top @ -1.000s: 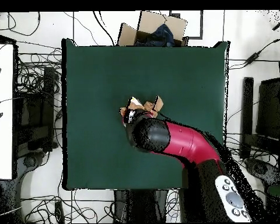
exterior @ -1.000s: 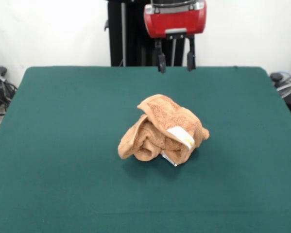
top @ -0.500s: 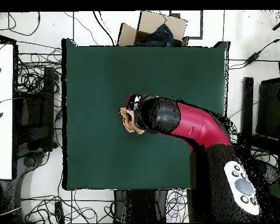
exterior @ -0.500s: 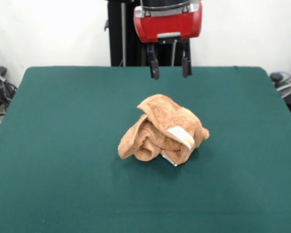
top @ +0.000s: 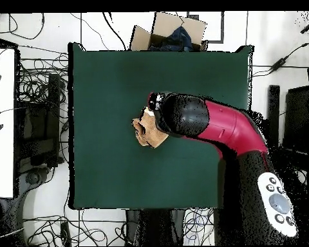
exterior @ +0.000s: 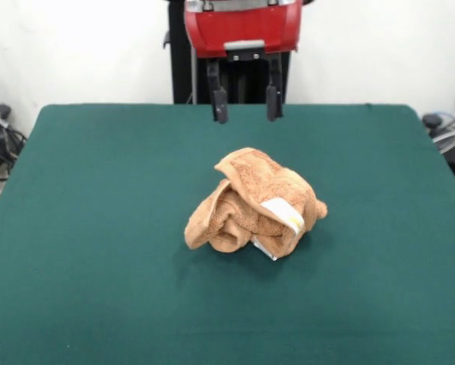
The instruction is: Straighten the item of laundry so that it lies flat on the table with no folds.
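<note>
Since the earlier frames the end effector (exterior: 242, 103) has travelled sideways across the front view, from right of the towel's centreline to left of it, and sits slightly lower in the picture; the towel itself has not shifted. The two fingers hang apart with open space between them, holding nothing.

The tan-orange terry towel (exterior: 254, 204) lies crumpled in a mound near the middle of the green desk (exterior: 98, 228), resting on it and well clear of every edge. Its white label with yellow print (exterior: 282, 215) shows on the camera-facing side, right of the mound's centre. No corner or border band can be picked out with certainty.

In the front view the end effector hangs high above the mound, toward the camera's side of it, and is not touching the cloth. In the overhead view the arm's head (top: 181, 116) covers part of the towel (top: 146, 132), the exposed cloth lying to the picture's left of it. The mound has no clear long axis. In my judgement, the coming grasp depends on descending toward the cloth's exposed upper fold.
</note>
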### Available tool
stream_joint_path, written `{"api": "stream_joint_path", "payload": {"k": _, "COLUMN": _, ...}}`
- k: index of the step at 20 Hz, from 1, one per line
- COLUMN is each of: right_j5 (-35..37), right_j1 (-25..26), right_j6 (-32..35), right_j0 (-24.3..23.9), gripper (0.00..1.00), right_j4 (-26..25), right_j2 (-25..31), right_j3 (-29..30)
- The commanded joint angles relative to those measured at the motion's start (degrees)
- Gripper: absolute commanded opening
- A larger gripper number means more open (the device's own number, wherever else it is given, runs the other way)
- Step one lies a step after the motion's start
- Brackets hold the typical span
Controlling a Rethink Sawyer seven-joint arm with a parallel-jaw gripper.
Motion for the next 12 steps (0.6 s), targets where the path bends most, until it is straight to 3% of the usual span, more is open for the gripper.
{"api": "stream_joint_path", "payload": {"k": 1, "right_j5": 1.3, "right_j1": 2.8, "right_j6": -0.9, "right_j0": -2.1, "gripper": 1.00, "right_j4": -5.0, "right_j2": -0.2, "right_j3": -1.3}}
{"api": "stream_joint_path", "payload": {"k": 12, "right_j5": -9.7, "right_j1": 6.1, "right_j6": 1.7, "right_j0": -5.8, "gripper": 1.00, "right_j4": -6.8, "right_j2": 3.5, "right_j3": 4.7}}
